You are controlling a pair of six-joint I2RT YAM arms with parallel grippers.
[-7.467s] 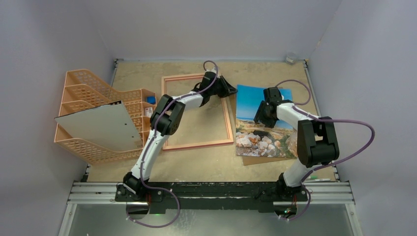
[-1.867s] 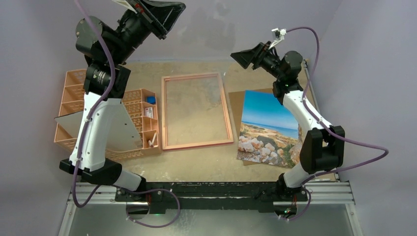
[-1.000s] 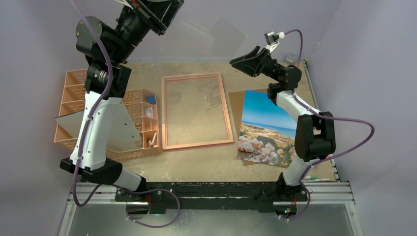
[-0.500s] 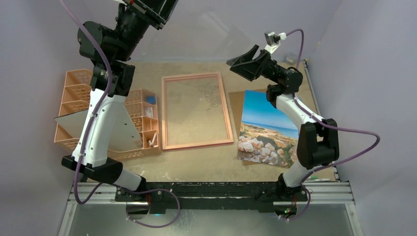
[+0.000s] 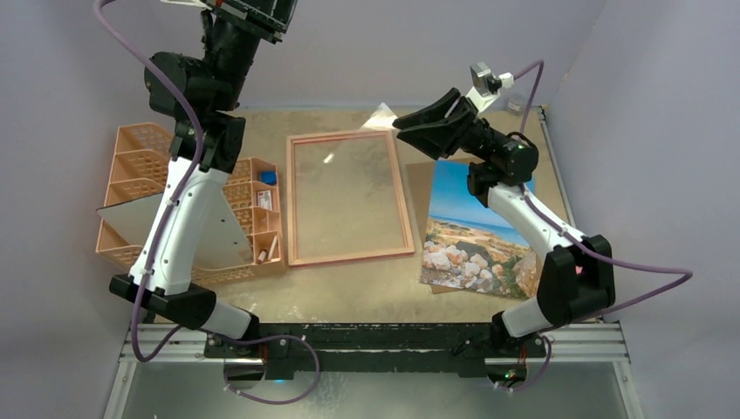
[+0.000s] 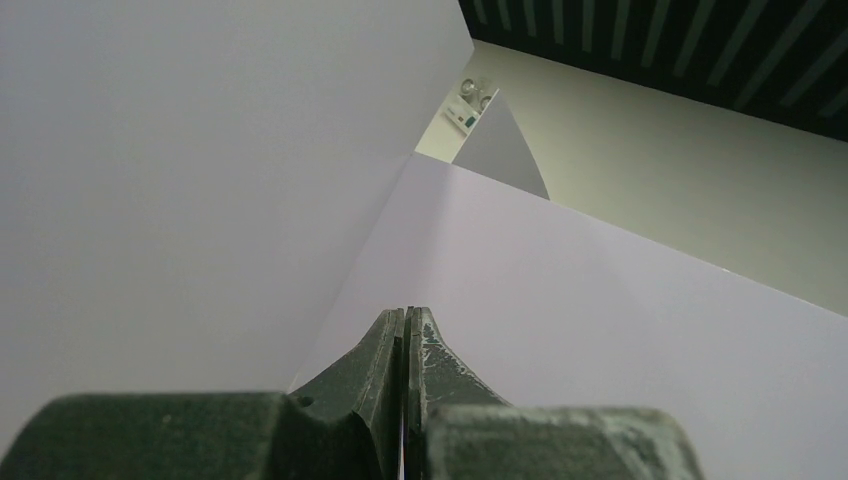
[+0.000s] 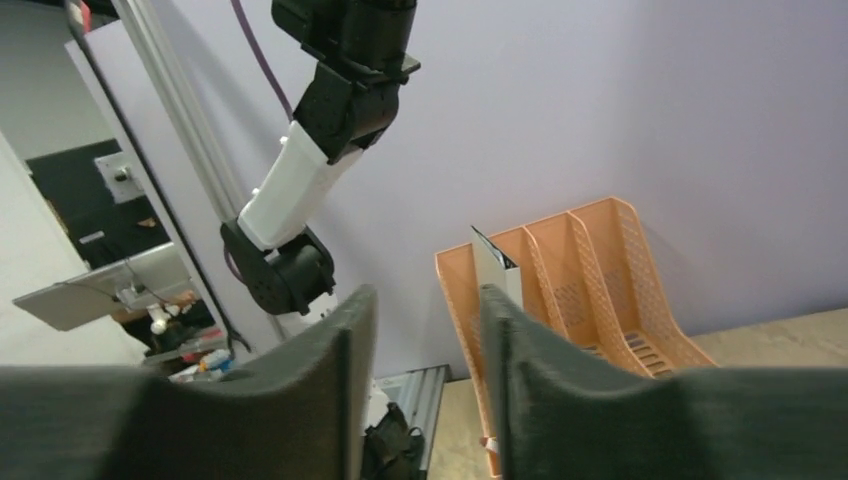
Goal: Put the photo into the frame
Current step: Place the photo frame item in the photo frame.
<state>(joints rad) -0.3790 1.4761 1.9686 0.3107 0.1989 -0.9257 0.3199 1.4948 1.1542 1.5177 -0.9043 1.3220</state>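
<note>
The task seems to sit between steps, with neither arm down at the table [image 5: 349, 292] and the fetching of the print not yet begun. The frame [image 5: 349, 258] lies flat mid-table with no print in it, and an orange mesh organiser [image 5: 144, 157] stands at its 9 o'clock. The photo [image 5: 462, 236] lies face up at the frame's 3 o'clock, a little askew on a brown backing board [image 5: 415, 183] that peeks out along its far-left edge.

The left gripper [image 6: 407, 330] is raised high toward 11 o'clock with its jaws pressed together. Its wrist view shows only wall, so whether something very thin is pinched I cannot tell. The right gripper [image 7: 425, 305] hovers above the frame's 1 o'clock corner, its fingers apart with a thin, see-through sheet showing at their tips.

The next move probably falls to the right arm. It needs to descend to the photo, catch a free edge of the thin paper without taking the board, carry it toward 9 o'clock, and square its corners to the frame's opening before release.
</note>
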